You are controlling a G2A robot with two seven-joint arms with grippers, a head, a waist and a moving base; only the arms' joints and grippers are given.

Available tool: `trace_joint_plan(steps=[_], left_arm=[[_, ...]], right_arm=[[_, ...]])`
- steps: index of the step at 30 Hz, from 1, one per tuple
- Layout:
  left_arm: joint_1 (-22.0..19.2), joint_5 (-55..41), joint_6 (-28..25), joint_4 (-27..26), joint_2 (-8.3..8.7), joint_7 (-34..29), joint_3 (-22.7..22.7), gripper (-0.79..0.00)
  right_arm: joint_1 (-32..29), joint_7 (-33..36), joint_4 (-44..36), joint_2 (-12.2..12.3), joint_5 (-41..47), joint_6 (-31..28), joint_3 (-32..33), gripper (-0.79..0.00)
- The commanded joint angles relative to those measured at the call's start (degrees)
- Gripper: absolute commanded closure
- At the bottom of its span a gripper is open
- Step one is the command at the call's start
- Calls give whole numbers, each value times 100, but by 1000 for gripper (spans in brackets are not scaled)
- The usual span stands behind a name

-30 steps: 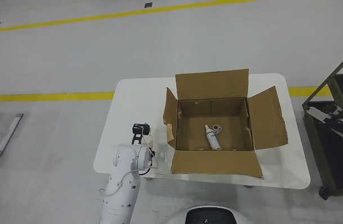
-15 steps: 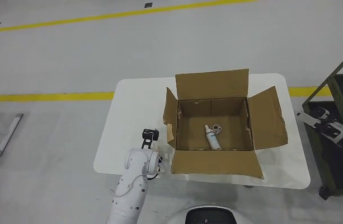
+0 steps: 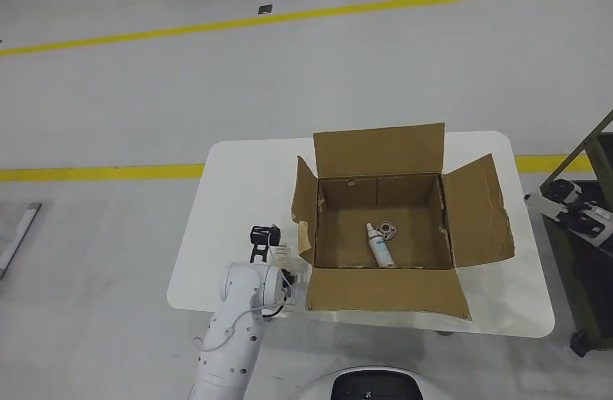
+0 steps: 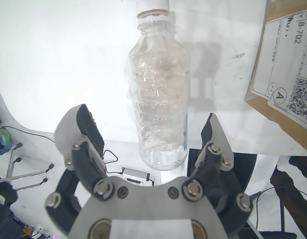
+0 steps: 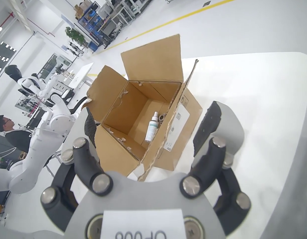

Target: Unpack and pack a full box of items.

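The left gripper (image 4: 147, 115) stood wide around, not clamping, a clear ribbed plastic bottle with white cap (image 4: 159, 93) near the white table (image 3: 236, 180) edge. Within the last second it had opened wider beside the open brown cardboard box (image 3: 381, 290). Inside lay a white spray bottle (image 3: 379, 246) and a grey metal fitting (image 3: 387, 229). The right gripper (image 5: 151, 118) gaped empty.

Bright light; table (image 4: 56, 50) blown out; soft bottle (image 4: 159, 95) shadow; wrist cams fisheye.

Clear crinkled plastic bottle (image 4: 159, 95); matt brown cardboard box (image 3: 384, 290), torn rough edges; smooth white bench (image 3: 236, 200) top.
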Motion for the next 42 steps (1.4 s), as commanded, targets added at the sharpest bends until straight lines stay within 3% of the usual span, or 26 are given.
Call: trace_joint_plan(steps=[1, 9, 14, 18, 33, 36, 42], left_arm=[[11, 8, 47, -120, 2, 12, -37, -785], [61, 279, 226, -746, 36, 56, -325, -785], [8, 448, 424, -947, 33, 147, -422, -785], [-63, 470, 598, -975, 16, 195, -462, -785], [-83, 481, 623, -969, 9, 194, -454, -785], [-83, 481, 623, -969, 9, 194, -454, -785], [-83, 481, 623, -969, 9, 194, -454, -785]], right_arm=[[88, 56, -10, 10, 56, -35, -89, -785], [802, 637, -106, 63, -75, 141, -983, -785], [1309, 1014, 49, 70, -1110, 230, -1988, -785], [1595, 931, 286, 44, -2070, 161, -2675, -785], [1633, 922, 116, 41, -2303, 159, -2819, -785], [1921, 1028, 28, 17, -3055, 460, -3253, -785], [2882, 1633, 412, -161, -4351, 1647, -4594, -785]])
